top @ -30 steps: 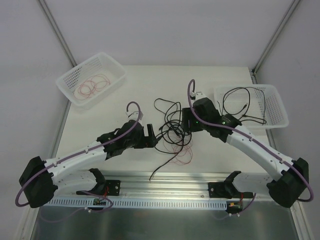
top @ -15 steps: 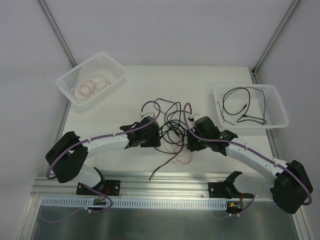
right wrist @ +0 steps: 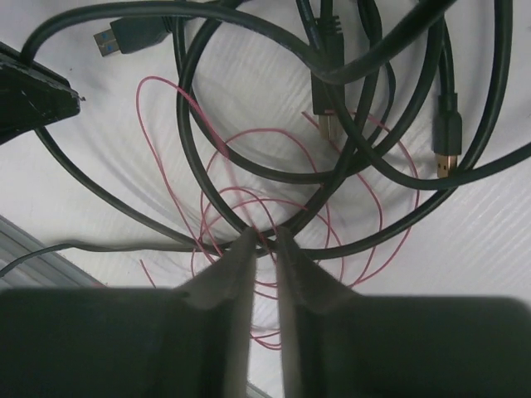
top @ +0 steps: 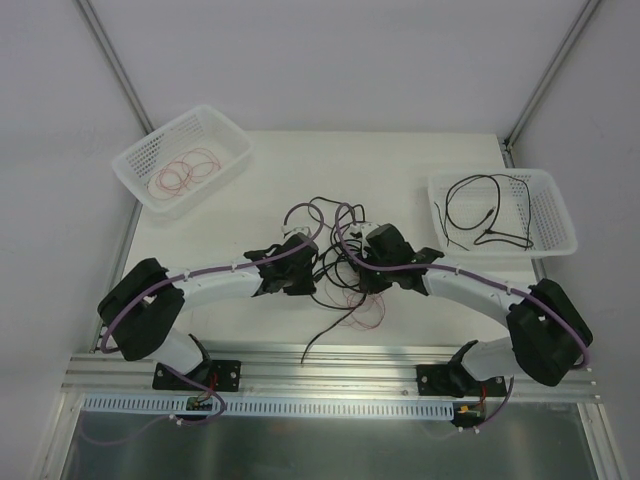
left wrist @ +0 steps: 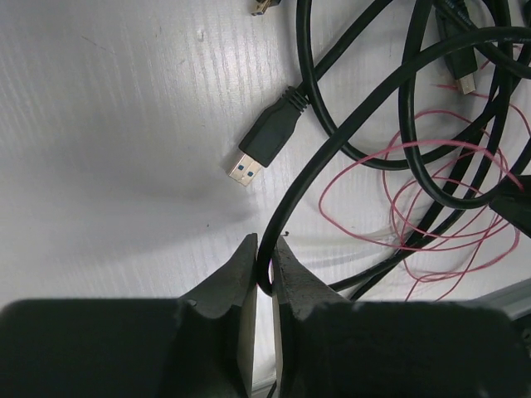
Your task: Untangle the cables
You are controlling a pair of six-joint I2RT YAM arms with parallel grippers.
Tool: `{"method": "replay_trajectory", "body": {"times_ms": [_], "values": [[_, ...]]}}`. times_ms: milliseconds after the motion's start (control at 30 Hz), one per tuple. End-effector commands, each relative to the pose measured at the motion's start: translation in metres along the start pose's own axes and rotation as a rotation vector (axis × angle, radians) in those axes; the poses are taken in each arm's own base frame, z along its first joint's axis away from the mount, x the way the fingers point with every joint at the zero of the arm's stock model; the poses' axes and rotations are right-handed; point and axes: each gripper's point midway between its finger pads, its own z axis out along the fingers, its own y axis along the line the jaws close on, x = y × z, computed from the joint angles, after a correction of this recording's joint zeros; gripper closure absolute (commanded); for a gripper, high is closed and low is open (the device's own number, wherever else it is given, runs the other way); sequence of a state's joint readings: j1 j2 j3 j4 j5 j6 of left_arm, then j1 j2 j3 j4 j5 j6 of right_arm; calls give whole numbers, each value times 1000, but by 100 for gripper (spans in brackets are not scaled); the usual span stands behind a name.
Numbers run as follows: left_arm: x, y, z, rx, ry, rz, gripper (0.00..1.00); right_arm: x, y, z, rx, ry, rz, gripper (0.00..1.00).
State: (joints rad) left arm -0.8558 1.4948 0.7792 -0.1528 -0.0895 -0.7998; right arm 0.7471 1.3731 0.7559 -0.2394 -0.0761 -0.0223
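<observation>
Seen from above, a tangle of cables (top: 345, 265) lies near the middle of a white table (top: 440, 170). Both arms bend inward over it, so their wrists hide the fingers. A left basket (top: 135, 160) at the far corner holds coils of red wire (top: 185, 170), and a right basket (top: 560, 245) holds a loose black lead (top: 485, 215). The left wrist camera shows what the overhead view cannot: the left gripper (left wrist: 264, 249) has its jaws pressed almost together on a loop of black cable (left wrist: 286, 207) down at the table surface. A blue-tongued USB plug (left wrist: 265, 145) lies just beyond, and a thin red strand (left wrist: 415, 143) loops to the right. The right wrist camera shows the right gripper (right wrist: 264, 236) with only a narrow slit between its jaws, its tips down among crossing black cables and red loops (right wrist: 265, 130). Whether anything is pinched there cannot be told. A gold-tipped plug (right wrist: 445, 145) lies farther off to the right.
</observation>
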Motion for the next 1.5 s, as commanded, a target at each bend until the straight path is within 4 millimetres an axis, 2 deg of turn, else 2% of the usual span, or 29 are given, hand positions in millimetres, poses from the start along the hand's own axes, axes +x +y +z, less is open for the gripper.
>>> {"method": "replay_trajectory", "body": {"times_ms": [0,100,167,200,267,300,333,367,400,467,500,533,633,700,800,900,1000,1033,1067,1133,1167,1200,1233,1267,1367,1467], "values": [[-9,-2,3,-5,-25,-3,95,-24,11,-2,-39,-64,-34,88],[-11,2,3,-21,-35,-10,98,-33,13,-18,-34,-97,-49,99],[-9,12,3,-50,-18,-38,99,-36,12,-35,-22,-97,-71,99],[-13,21,3,-73,-15,-65,100,-53,17,-50,-24,-135,-79,99],[-9,37,3,-116,12,-96,100,-59,16,-84,-8,-153,-108,99],[-14,46,2,-131,8,-125,100,-84,23,-112,-15,-228,-119,99],[-16,51,1,-140,7,-135,100,-84,22,-134,-5,-242,-128,99],[-13,59,1,-156,18,-145,100,-94,25,-154,-8,-283,-155,99],[-15,62,-1,-156,13,-151,100,-108,30,-184,-11,-332,-168,99],[-16,71,-3,-173,11,-164,100,-127,27,-226,28,-432,-186,99],[-17,73,-4,-175,5,-168,100,-127,25,-240,42,-441,-194,99],[-17,75,-4,-179,4,-170,100,-146,28,-275,50,-536,-194,99],[-15,82,-5,-200,8,-177,100,-161,30,-324,62,-665,-200,99],[-14,87,-5,-211,11,-184,100,-173,36,-369,37,-812,-198,99],[-14,91,-6,-220,7,-192,100,-183,43,-423,7,-999,-199,99],[-16,92,-8,-224,1,-194,100,-189,42,-462,18,-1118,-195,99],[-19,89,-11,-211,-6,-195,99,-192,41,-464,29,-1122,-196,99],[-20,87,-13,-200,-8,-193,96,-192,43,-458,16,-1107,-195,99],[-21,83,-15,-179,-8,-191,87,-192,43,-450,14,-1089,-194,99],[-28,74,-25,-132,-34,-177,72,-189,45,-418,-7,-1016,-179,99],[-35,66,-35,-89,-59,-173,50,-188,46,-407,-18,-995,-172,99],[-38,61,-40,-65,-74,-157,40,-183,45,-378,-22,-928,-170,99],[-43,55,-47,-35,-92,-146,31,-180,46,-366,-33,-905,-164,99],[-51,45,-61,18,-125,-134,15,-179,49,-357,-55,-894,-148,99],[-69,27,-91,115,-210,-86,3,-169,51,-310,-86,-794,-121,99],[-79,-1,-124,259,-252,1,1,-166,52,-279,-99,-733,-95,99]]}}
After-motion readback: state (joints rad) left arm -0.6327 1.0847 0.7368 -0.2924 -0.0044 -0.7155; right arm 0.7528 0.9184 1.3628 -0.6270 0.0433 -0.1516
